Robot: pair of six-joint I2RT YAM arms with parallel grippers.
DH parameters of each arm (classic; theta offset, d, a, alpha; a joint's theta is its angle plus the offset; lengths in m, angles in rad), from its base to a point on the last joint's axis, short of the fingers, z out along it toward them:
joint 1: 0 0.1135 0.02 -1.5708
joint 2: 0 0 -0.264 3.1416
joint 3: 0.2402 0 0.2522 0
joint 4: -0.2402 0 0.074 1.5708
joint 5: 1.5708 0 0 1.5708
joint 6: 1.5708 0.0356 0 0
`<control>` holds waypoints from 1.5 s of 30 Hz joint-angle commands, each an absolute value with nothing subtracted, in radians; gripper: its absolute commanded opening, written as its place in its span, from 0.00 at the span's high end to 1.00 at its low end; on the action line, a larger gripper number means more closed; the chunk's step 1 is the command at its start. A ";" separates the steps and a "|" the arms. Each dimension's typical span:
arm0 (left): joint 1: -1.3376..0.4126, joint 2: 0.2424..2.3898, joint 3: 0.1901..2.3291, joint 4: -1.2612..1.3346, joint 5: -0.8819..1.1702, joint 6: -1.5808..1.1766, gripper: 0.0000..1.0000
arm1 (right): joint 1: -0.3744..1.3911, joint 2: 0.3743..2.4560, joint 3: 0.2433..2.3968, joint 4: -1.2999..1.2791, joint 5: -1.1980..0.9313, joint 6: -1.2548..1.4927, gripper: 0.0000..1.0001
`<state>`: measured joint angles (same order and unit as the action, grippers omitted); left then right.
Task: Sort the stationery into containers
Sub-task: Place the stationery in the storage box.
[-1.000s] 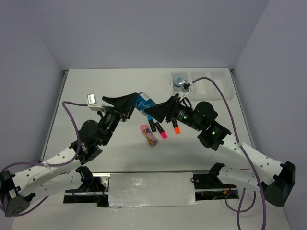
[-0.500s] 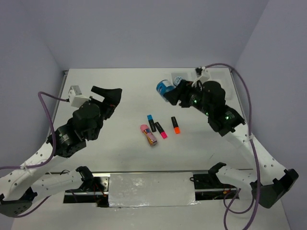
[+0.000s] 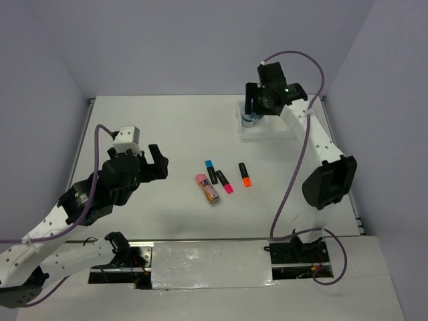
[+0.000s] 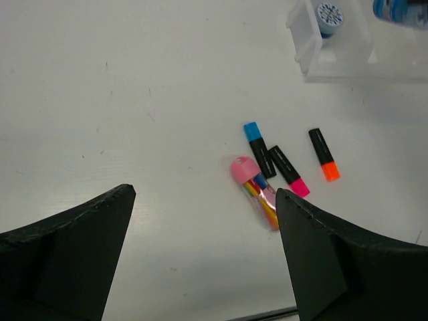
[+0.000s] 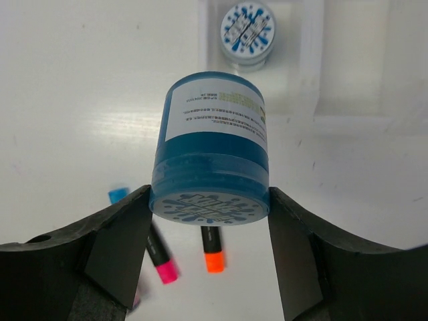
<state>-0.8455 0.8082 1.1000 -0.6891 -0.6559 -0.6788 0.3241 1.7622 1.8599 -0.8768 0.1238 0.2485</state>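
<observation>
Right end effector [image 5: 208, 215]: jaws part-way apart and clamped on the held roll [image 5: 210, 160], one black finger against each side of it; the roll is a blue cylinder lying on its side, its blue-and-white patterned end face toward the wrist camera and a white printed label on its upper side; in the top view this end effector hangs at upper right of the frame, over the left end of the tray [image 3: 267, 132].

Tray: white, three compartments side by side, standing at the far right of the bench [image 3: 154, 127]; its leftmost compartment holds the second roll [image 3: 249, 120], upright with the patterned face up; nothing can be made out in the other two compartments.

Left end effector [image 4: 204, 197]: jaws spread wide with nothing between them; left of centre in the top view, well apart from all the stationery.

Loose items, centre of the bench, well apart from the tray:
- eraser [image 4: 257, 190]: pink, oblong, striped sleeve, lying flat; lowest of the group in the top view;
- blue-capped highlighter [image 4: 257, 147]: just beside the eraser's rounded end;
- pink-capped highlighter [image 4: 289, 171]: just right of the blue-capped one, nearly parallel to it;
- orange-capped highlighter [image 4: 323, 154]: farthest right of the group, apart from the others.
</observation>
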 commanded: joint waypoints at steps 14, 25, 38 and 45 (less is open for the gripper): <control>-0.805 0.638 0.881 -0.526 -0.393 -0.371 0.01 | 0.215 2.075 2.135 -0.976 0.058 0.150 1.00; -0.805 0.675 0.881 -0.528 -0.347 -0.364 0.01 | 0.204 2.117 2.137 -0.988 0.029 0.144 1.00; -0.801 0.676 0.881 -0.528 -0.344 -0.354 0.01 | 0.202 2.167 2.097 -0.946 0.020 0.127 1.00; -0.799 0.673 0.881 -0.526 -0.334 -0.354 0.00 | 0.201 2.187 2.089 -0.928 0.020 0.117 1.00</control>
